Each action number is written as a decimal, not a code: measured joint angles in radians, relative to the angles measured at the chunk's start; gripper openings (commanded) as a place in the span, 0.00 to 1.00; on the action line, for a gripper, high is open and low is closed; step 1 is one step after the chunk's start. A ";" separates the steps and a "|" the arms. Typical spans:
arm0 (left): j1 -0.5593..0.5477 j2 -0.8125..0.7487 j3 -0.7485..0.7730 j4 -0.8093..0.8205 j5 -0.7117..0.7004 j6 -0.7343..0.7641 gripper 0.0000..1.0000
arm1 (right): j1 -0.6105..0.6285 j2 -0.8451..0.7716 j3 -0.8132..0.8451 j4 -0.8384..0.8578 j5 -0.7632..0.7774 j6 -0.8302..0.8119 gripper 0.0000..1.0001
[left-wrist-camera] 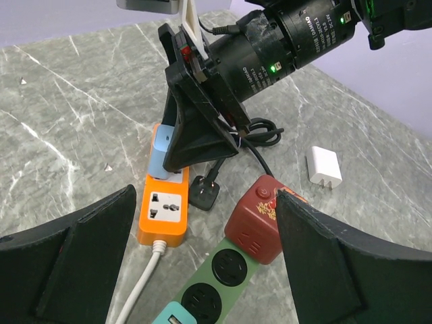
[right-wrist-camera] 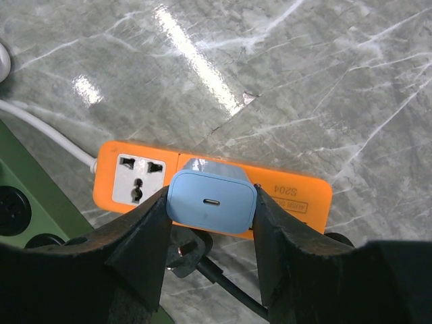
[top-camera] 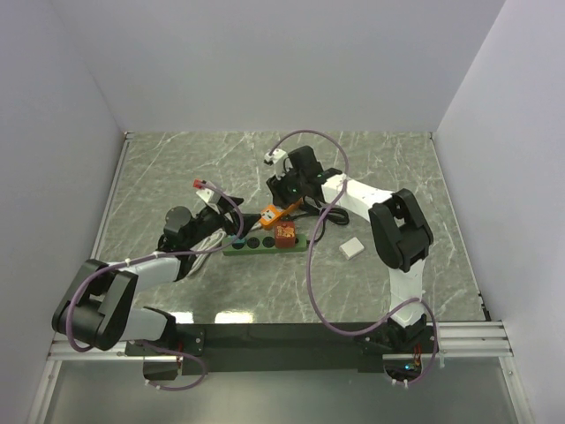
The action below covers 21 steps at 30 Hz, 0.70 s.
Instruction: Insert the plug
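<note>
Right pincer point(right-wrist-camera: 211, 226) grips light-blue square charger plug point(right-wrist-camera: 211, 201) directly above flat orange power strip point(right-wrist-camera: 297, 196), strip's long axis running jaw to jaw. Left pincer point(left-wrist-camera: 206, 196) gapes empty, nearby.

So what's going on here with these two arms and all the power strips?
The right end effector is gripping a light blue charger and holding it down on the orange power strip, beside that strip's free socket. Whether it is fully plugged in is hard to tell. The left end effector hangs open near the green power strip with the red cube adapter, holding nothing.
</note>
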State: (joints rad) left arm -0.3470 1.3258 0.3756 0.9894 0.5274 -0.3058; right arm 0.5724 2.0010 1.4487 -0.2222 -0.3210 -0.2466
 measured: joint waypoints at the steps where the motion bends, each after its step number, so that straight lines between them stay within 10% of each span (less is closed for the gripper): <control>1: 0.000 -0.002 -0.003 0.000 0.000 0.000 0.90 | 0.002 0.000 -0.001 0.001 0.005 0.004 0.00; 21: 0.006 -0.016 -0.017 0.002 0.008 -0.004 0.90 | 0.043 -0.029 -0.125 0.166 0.080 0.093 0.00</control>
State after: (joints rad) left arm -0.3405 1.3098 0.3584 0.9913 0.5350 -0.3099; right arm 0.6155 1.9717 1.3239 -0.0566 -0.2409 -0.1539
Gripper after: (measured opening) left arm 0.902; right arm 0.539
